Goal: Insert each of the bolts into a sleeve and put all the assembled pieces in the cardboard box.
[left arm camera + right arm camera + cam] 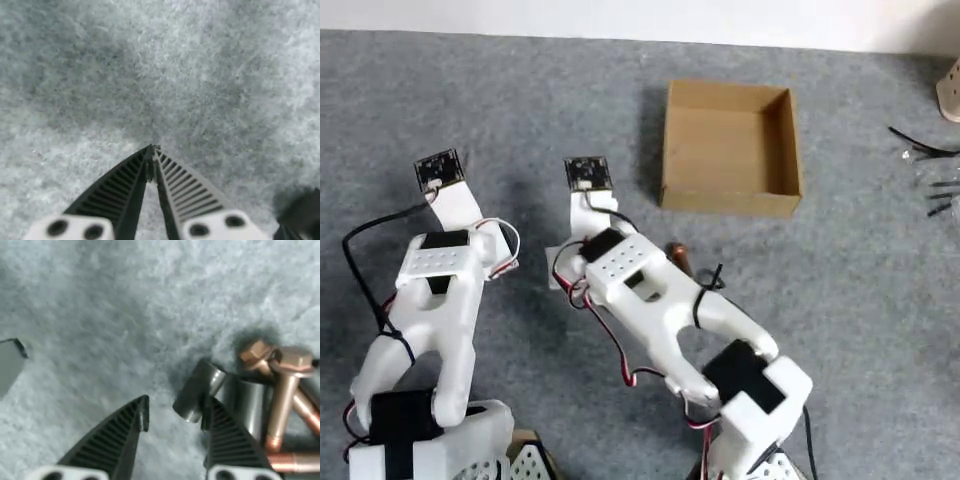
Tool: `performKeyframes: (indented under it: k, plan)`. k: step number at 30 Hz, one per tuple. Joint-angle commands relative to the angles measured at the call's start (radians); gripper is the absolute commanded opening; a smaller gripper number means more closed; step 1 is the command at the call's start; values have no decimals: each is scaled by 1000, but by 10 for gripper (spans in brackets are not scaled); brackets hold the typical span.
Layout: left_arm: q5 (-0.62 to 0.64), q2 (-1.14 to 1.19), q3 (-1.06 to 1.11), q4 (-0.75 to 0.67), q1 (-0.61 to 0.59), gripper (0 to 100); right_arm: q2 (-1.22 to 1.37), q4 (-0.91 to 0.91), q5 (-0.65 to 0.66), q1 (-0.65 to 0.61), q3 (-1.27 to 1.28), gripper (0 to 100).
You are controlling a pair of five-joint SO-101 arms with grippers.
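Bench [520,120]: grey felt-like covering across the whole surface. Cardboard box [730,203] sits open-topped on the far side, right of centre. Near the middle is a small heap of copper-coloured bolts [282,400] lying crossed over one another, with dark metal sleeves [197,392] touching them, one tipped on its side. Thin black strips [932,180], possibly cable ties, are scattered at the right edge. Pale object [951,92] at the far right corner, cut off.

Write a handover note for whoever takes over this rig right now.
Left gripper: jaws shut, empty, over bare mat.
Right gripper: jaws open, empty; one sleeve lies at one jaw's tip.
Copper bolts and a second sleeve lie loose together on the mat.
Cardboard box: nothing seen inside.
Done: nothing visible. Left: sleeve every bolt, box all.
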Motion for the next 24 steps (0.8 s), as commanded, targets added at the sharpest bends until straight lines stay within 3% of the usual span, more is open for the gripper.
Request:
performKeyframes:
  k: [1,18,24]
  plan:
    - [5,-10,-36,-11,-12,8,35,2,-12,-1,-44,153]
    - [5,-8,-35,-11,-8,8,137,54,-57,62,-97,152]
    - [3,-8,-35,-12,-8,8,269,251,-61,71,-321,152]
